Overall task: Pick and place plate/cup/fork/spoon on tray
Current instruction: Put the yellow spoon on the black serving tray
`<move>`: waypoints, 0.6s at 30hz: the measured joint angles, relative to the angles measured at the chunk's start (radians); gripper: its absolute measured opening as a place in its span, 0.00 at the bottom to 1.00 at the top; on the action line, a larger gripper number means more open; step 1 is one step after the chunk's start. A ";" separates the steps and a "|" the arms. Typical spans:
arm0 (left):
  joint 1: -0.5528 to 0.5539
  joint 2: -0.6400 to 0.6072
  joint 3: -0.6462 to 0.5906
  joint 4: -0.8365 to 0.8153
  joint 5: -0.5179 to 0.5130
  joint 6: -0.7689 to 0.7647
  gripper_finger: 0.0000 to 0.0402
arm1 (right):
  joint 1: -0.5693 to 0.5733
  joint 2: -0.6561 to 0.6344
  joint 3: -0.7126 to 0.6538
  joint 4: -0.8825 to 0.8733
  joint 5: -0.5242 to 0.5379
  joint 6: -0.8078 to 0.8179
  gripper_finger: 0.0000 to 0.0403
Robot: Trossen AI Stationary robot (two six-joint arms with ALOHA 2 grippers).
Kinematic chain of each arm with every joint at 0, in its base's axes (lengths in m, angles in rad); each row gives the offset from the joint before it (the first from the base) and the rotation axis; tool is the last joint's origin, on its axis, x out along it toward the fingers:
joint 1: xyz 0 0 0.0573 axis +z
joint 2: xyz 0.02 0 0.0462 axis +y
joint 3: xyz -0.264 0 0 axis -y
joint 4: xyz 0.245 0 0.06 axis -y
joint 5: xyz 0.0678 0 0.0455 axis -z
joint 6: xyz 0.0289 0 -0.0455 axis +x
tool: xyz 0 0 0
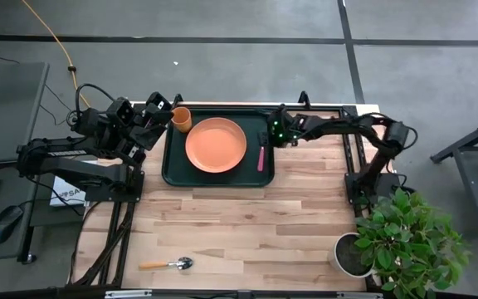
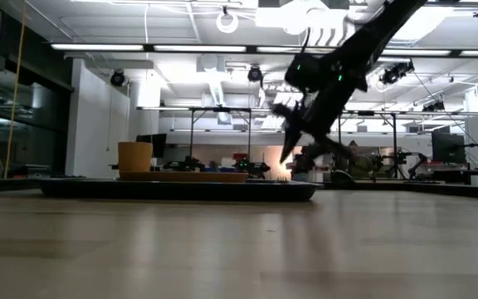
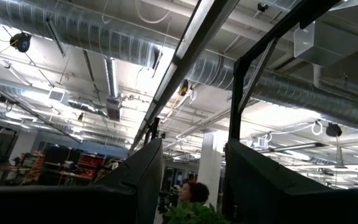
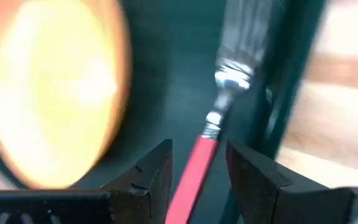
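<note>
My right gripper (image 1: 269, 137) over tray (image 1: 171, 166) right edge, fingers parted, gripping nothing. Fork (image 1: 261, 157) lies on tray below, pink handle running between my fingers in wrist view. Spoon (image 1: 166, 264) well apart at table front, handle pointing left; left gripper (image 1: 166, 117) raised high above table, fingers apart.

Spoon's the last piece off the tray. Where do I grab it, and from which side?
Grip the spoon at mid-handle, coming straight down with the fingers across the handle. It lies flat on the bare table near the front edge, its handle slim and straight and its bowl rounded and shiny, likely slippery.
</note>
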State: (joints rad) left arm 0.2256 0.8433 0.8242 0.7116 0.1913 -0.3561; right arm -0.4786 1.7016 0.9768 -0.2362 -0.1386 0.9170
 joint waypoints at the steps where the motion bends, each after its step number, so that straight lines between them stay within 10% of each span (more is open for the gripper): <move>1: 0.000 0.000 0.000 0.000 0.000 0.000 0.40 | 0.000 -0.030 0.001 -0.002 -0.003 -0.055 0.35; 7: 0.000 0.000 0.000 -0.009 0.001 0.000 0.40 | 0.086 -0.277 0.005 -0.139 0.002 -0.317 0.35; 18: 0.005 0.006 0.000 -0.176 0.000 0.001 0.40 | 0.415 -0.682 -0.011 -0.012 0.337 -0.542 0.35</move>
State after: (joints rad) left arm 0.2306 0.8490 0.8242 0.5355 0.1917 -0.3553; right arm -0.0633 1.0195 0.9653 -0.2486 0.1988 0.3754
